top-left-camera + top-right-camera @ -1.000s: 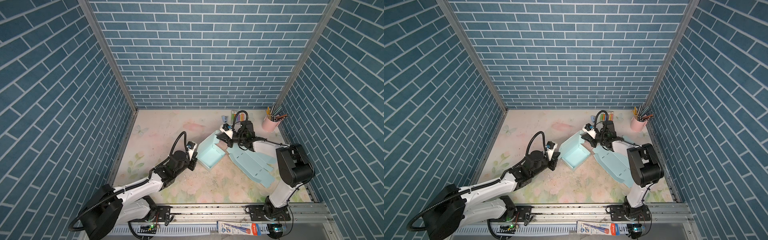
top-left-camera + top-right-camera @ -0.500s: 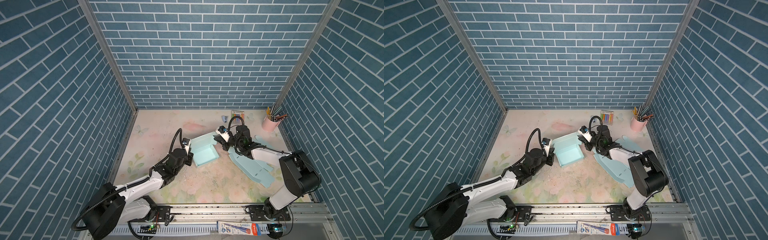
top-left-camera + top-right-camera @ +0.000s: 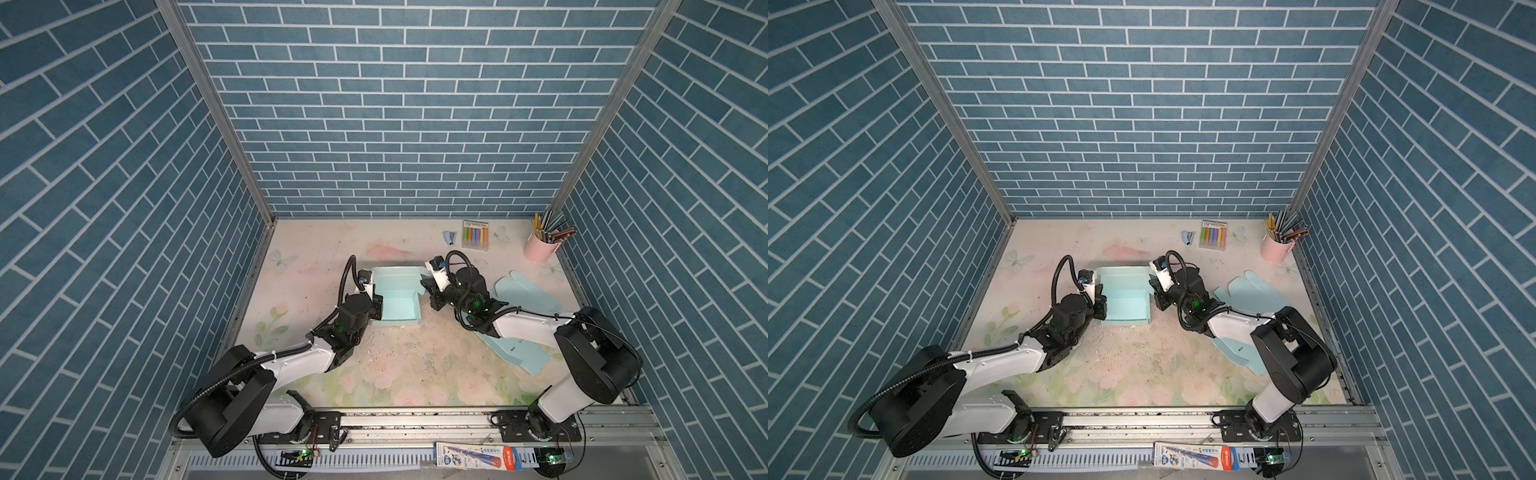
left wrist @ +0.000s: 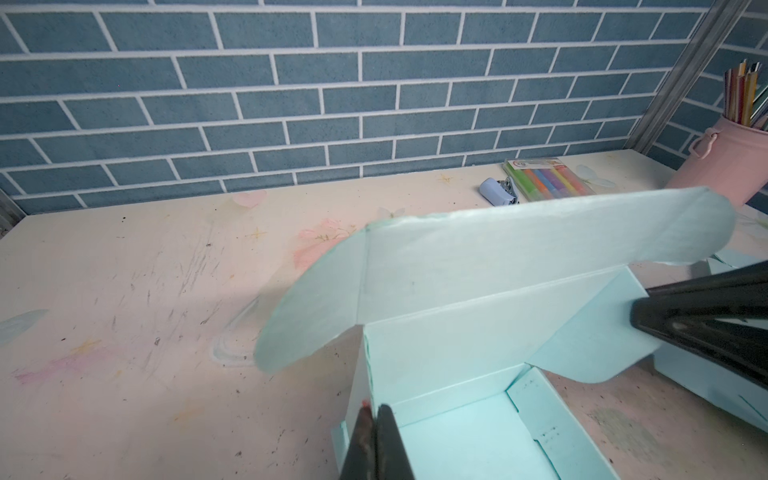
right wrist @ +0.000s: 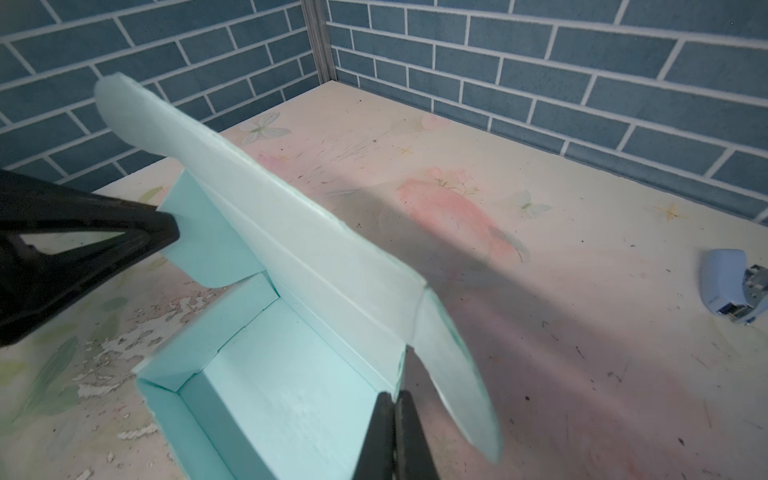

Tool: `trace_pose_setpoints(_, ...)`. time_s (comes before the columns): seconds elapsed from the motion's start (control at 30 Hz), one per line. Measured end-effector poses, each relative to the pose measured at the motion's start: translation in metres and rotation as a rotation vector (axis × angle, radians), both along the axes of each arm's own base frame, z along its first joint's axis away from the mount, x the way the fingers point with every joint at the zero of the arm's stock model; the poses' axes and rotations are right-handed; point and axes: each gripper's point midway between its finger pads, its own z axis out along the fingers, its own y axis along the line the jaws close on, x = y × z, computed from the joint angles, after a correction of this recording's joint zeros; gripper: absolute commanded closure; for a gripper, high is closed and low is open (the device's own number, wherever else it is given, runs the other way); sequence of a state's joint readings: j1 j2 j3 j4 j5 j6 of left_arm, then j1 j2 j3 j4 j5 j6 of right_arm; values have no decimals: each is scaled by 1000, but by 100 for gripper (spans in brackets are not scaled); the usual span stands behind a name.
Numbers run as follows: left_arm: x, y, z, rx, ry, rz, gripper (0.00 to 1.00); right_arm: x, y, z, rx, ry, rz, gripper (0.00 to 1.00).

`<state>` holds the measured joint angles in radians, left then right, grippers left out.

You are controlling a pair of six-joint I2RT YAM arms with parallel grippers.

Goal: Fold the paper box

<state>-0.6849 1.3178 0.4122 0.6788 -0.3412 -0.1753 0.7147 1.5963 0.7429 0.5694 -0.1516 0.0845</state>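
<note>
In both top views the paper box point(image 3: 397, 301) point(image 3: 1126, 301) sits open on the table point(image 3: 395, 365), directly between my two grippers. My left gripper point(image 3: 376, 306) is at the box wall on its own side and my right gripper point(image 3: 428, 293) is at the opposite wall. From up here I cannot make out the jaws of either. The lid point(image 3: 395, 274) stands up along the box's far edge, beyond both sets of fingertips. Flat blanks point(image 3: 528, 291) of the same pale blue card lie under and behind my right arm. Farther out past my right gripper, by the back wall, are a stapler point(image 3: 449, 237), a marker pack point(image 3: 475, 235) and a pink cup point(image 3: 540, 251) full of pencils.

From my left wrist, my left gripper point(image 4: 376, 409) is clenched on the top edge of the box's side wall, and the card runs in between the two fingers. The open tray lies just past my fingertips. The lid point(image 4: 519, 249) stands upright beyond it, with a rounded ear flap splayed out at each end. My right gripper point(image 4: 640, 320) shows across the box.

From my right wrist, my right gripper point(image 5: 395, 395) is likewise pinched tight on the wall on its side, right below the corner where the lid point(image 5: 291, 232) meets its ear flap. My left gripper point(image 5: 170, 232) reaches in at the far side of the tray. The stapler point(image 5: 731, 286) lies well off to the side of my fingers.
</note>
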Motion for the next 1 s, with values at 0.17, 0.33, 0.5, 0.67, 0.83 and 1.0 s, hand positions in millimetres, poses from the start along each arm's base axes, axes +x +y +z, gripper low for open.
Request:
trace_pose_setpoints(0.17, -3, 6, -12, -6, -18, 17, 98, -3, 10, 1, 2, 1, -53, 93)
trace_pose_setpoints(0.33, -1, 5, -14, -8, -39, 20, 98, 1, 11, -2, -2, 4, -97, 93)
trace_pose_setpoints(0.5, -5, 5, -17, -20, -60, 20, 98, 0, 12, -3, -15, -9, -121, 93)
trace_pose_setpoints(0.67, -16, -1, -19, -32, -92, 1, 98, -5, 9, -6, -22, -18, -138, 93)
trace_pose_setpoints(0.83, -25, -12, -22, -17, -110, -25, 98, -5, 2, -8, -25, -27, -161, 93)
trace_pose_setpoints(1.0, -35, -17, -27, -17, -119, -54, 97, -11, -3, -13, -20, -35, -164, 94)
